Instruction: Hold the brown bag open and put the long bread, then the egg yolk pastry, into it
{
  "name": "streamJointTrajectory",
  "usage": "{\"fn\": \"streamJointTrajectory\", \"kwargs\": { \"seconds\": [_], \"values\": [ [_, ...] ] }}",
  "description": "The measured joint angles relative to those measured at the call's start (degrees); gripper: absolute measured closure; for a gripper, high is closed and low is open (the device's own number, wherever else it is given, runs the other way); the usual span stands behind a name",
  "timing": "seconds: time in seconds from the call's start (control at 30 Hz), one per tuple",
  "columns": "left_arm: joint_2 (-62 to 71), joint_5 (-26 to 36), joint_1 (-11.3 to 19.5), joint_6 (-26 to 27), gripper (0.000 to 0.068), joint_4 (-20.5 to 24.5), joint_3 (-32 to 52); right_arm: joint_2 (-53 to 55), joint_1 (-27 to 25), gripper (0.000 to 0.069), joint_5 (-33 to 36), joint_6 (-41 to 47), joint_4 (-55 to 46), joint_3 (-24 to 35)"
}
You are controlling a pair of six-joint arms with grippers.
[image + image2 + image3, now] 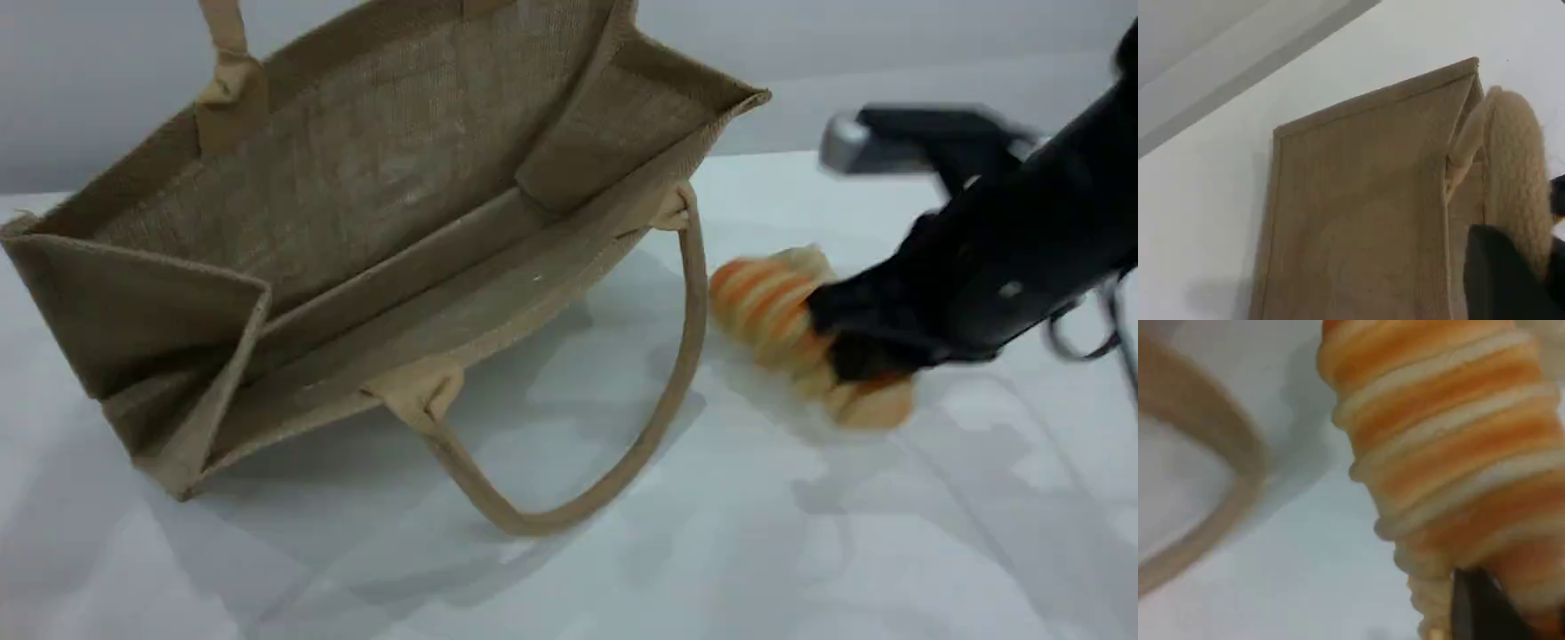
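Observation:
The brown bag (373, 178) leans on the table with its mouth open toward the camera. Its upper handle (227, 53) runs up out of the scene view. In the left wrist view my left gripper (1531, 260) is shut on that handle (1515, 167) above the bag's side (1358, 220). The striped long bread (769, 307) is moving with my right gripper, to the right of the bag. My right gripper (845, 342) is shut on its near half, a fingertip (1485, 607) pressed against the loaf (1451, 453). A pale lump, apparently the egg yolk pastry (807, 260), peeks from behind the bread.
The bag's lower handle (685, 338) lies in a loop on the white table (800, 533), just left of the bread, and shows in the right wrist view (1218, 473). The right arm comes in from the upper right.

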Motion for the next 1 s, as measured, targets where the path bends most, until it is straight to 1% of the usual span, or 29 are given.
{"fn": "streamJointTrajectory", "kwargs": {
  "seconds": [0.1,0.2,0.33,0.4,0.5,0.6,0.67,0.73,0.8,0.87,0.93,1.0],
  "values": [
    [0.00,0.00,0.00,-0.12,0.0596,-0.74,0.00,-6.43,0.00,0.0577,-7.09,-0.05,0.16,2.42],
    [0.00,0.00,0.00,-0.12,0.0596,-0.74,0.00,-12.92,0.00,0.0584,-11.73,-0.05,0.20,3.01],
    [0.00,0.00,-0.09,-0.12,0.0596,-0.82,0.00,-21.24,0.00,0.0586,-11.70,-0.05,0.20,3.01],
    [0.00,0.00,-0.54,-0.12,0.0596,-0.89,0.00,-24.50,0.00,0.0588,-9.07,-0.05,0.20,3.01],
    [0.00,0.00,-1.91,0.06,0.0596,-1.05,0.00,-26.96,0.00,0.0592,-1.34,-0.05,-0.04,2.96],
    [0.00,0.00,-3.59,0.54,0.0596,-1.00,0.00,-25.69,0.32,0.0592,9.68,0.00,-0.24,2.96],
    [0.00,0.00,-4.17,0.70,0.0596,-1.00,0.00,-25.09,1.66,0.0594,17.20,1.53,-0.70,2.96],
    [0.00,0.00,-4.46,0.75,0.0596,-0.86,0.00,-24.84,3.40,0.0594,22.33,3.15,-2.15,2.90],
    [0.00,0.00,-4.46,0.75,0.0596,-0.81,0.00,-24.17,5.83,0.0594,25.48,4.25,-3.60,2.90],
    [0.00,0.00,-4.46,0.75,0.0596,-1.09,0.00,-23.49,8.24,0.0594,27.16,4.19,-3.06,2.90],
    [0.00,0.00,-4.46,0.75,0.0596,-1.15,0.00,-22.26,10.50,0.0594,27.03,4.19,-2.99,2.90],
    [0.00,0.00,-4.46,0.75,0.0596,-1.86,0.00,-20.69,12.51,0.0594,24.94,4.19,-2.37,2.51]
  ]
}}
